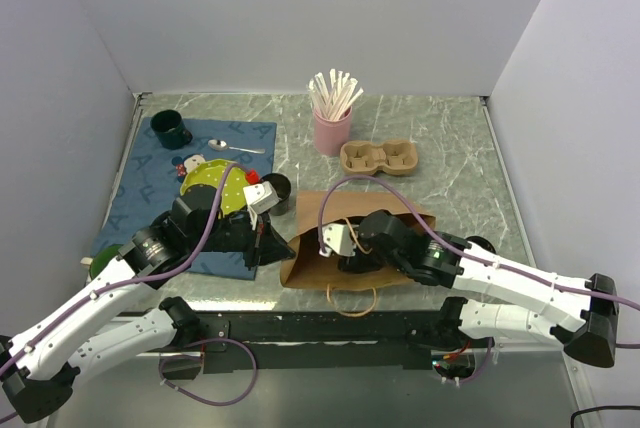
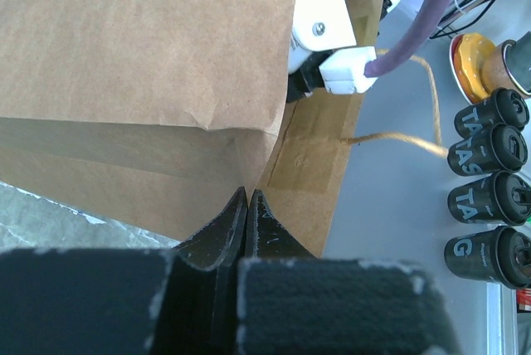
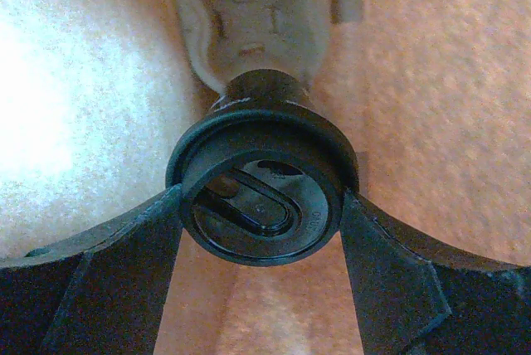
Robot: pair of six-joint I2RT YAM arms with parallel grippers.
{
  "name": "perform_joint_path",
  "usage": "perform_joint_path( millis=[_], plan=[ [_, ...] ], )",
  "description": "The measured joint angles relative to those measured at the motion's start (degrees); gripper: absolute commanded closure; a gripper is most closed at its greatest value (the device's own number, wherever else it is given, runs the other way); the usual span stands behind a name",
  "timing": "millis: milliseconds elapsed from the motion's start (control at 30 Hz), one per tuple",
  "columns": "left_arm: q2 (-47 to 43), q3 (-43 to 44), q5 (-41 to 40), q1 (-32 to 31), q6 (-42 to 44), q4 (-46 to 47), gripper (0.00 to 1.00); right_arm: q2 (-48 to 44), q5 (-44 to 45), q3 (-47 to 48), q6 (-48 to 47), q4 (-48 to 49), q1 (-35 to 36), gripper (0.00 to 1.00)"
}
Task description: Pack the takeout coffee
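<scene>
While inside bag, right gripper tight around cup (left gripper pinched on bag)

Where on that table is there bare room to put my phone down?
Best on the right: bare tabletop between the cup carrier, the paper bag and the right wall. A narrower gap lies between the blue mat and the pink cup. The front middle, around the bag, is crowded.

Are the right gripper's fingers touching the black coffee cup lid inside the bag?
Touching. The right wrist view shows both fingers pressed against the rim of the coffee cup lid inside the paper bag, no gap either side.
</scene>
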Motion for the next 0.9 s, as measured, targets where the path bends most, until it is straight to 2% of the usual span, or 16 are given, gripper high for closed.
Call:
perform_joint_path(
  millis=[300,900],
  plan=[
    [0.1,0.0,-0.3,0.0,0.0,-0.1,0.99,3.2,-1.1,0.0,0.1,1.3,0.0,0.51],
    [1.0,0.0,-1.5,-0.2,0.4,-0.2,0.99,8.9,9.3,0.0,0.4,5.8,0.8,0.52]
  ],
)
